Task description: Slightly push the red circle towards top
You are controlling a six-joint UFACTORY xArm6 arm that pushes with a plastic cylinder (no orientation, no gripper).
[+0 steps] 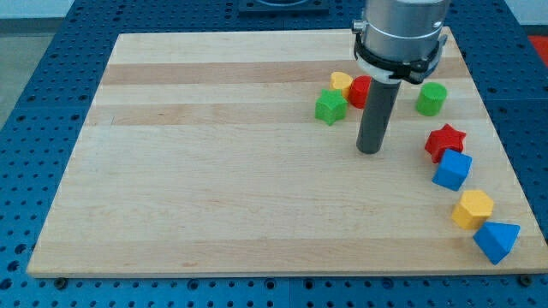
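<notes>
The gripper is absent; my tip rests below the red circle, poised to nudge upward gently.

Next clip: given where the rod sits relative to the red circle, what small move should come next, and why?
Probably slide my tip a little toward the view's left, then toward the top. It sits below and slightly right of the red circle, not yet touching, so lining up beneath it first should push it upward.

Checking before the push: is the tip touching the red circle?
Apart. The camera view shows my tip on bare wood below the red circle, which lies higher up between the yellow block and the rod.
</notes>
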